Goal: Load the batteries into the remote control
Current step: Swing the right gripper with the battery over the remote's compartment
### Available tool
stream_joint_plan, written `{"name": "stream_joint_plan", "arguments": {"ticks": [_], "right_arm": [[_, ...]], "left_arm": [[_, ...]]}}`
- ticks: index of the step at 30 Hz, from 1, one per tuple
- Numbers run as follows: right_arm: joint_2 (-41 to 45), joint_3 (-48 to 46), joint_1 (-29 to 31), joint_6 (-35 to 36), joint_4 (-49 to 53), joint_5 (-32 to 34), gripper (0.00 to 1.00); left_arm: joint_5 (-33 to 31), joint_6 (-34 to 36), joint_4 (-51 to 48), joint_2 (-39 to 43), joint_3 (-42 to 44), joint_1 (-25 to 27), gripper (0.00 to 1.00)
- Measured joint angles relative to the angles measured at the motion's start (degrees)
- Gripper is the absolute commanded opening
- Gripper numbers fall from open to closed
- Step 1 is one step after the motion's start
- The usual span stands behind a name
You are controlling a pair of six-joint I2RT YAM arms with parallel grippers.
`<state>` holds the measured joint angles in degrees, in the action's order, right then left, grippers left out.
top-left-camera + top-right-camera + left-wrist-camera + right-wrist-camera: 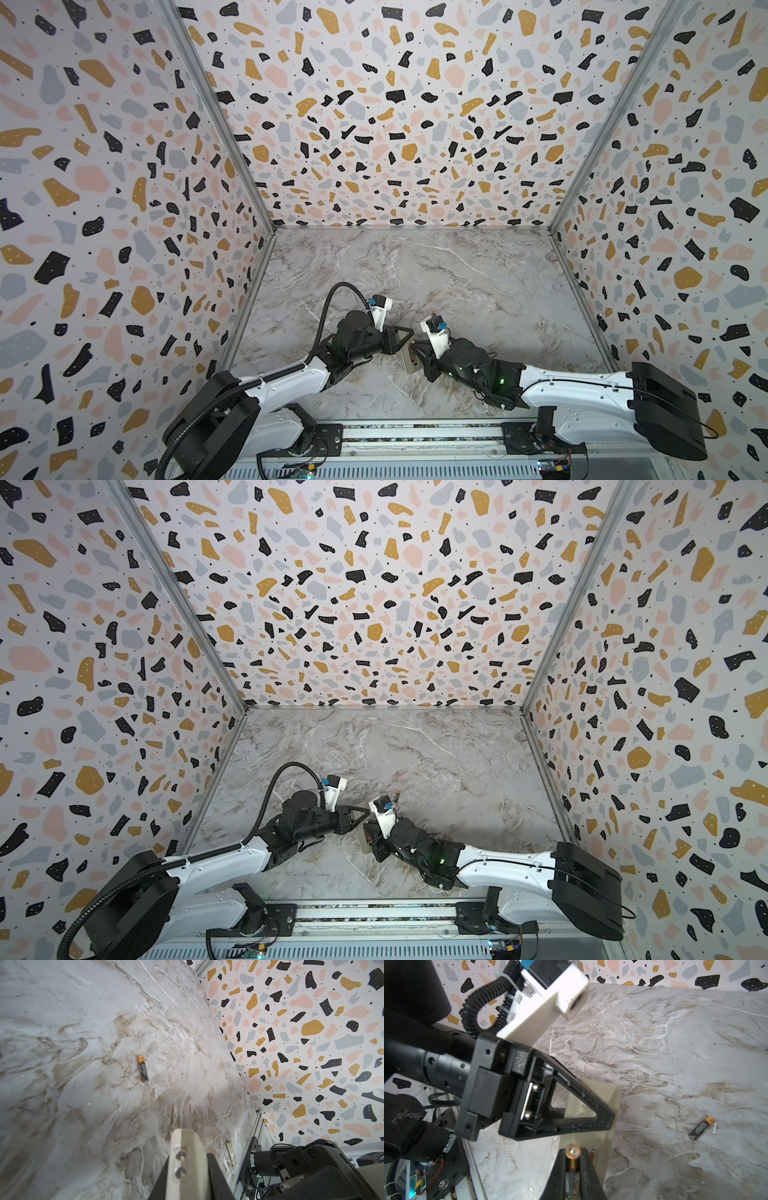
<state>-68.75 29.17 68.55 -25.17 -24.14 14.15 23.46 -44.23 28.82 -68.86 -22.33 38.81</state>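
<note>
My left gripper (409,334) is shut on the remote control (409,359), a pale oblong held on edge just above the marble table near the front middle. In the left wrist view the remote control (187,1147) stands clamped between the black fingers (216,1169). My right gripper (572,1151) is shut on a battery (572,1162) whose gold end points up, close to the remote control's face. A second battery (701,1128) lies loose on the table, also in the left wrist view (143,1068).
A small flat pale piece (231,1153) lies near the table's front rail. Terrazzo-patterned walls (124,208) close in the left, back and right sides. Both arms meet near the front middle, wrists almost touching.
</note>
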Motion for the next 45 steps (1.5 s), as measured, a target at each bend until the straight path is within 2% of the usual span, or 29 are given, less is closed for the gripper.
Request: {"name": "stream_joint_plan", "arguments": {"ticks": [19,32,45], "right_arm": [[-4.94,0.13,2.01,0.81,0.02,5.07,0.0],[-5.2,0.17,2.32,0.83,-0.07,6.4,0.0],[-5.18,0.17,2.73,1.07,-0.31,7.37,0.25]], "left_arm": [[0.09,-0.39,0.09,0.39,0.0,0.0,0.0],[0.26,-0.42,0.04,0.83,0.0,0.0,0.0],[0.22,-0.42,0.0,1.36,0.0,0.0,0.0]]}}
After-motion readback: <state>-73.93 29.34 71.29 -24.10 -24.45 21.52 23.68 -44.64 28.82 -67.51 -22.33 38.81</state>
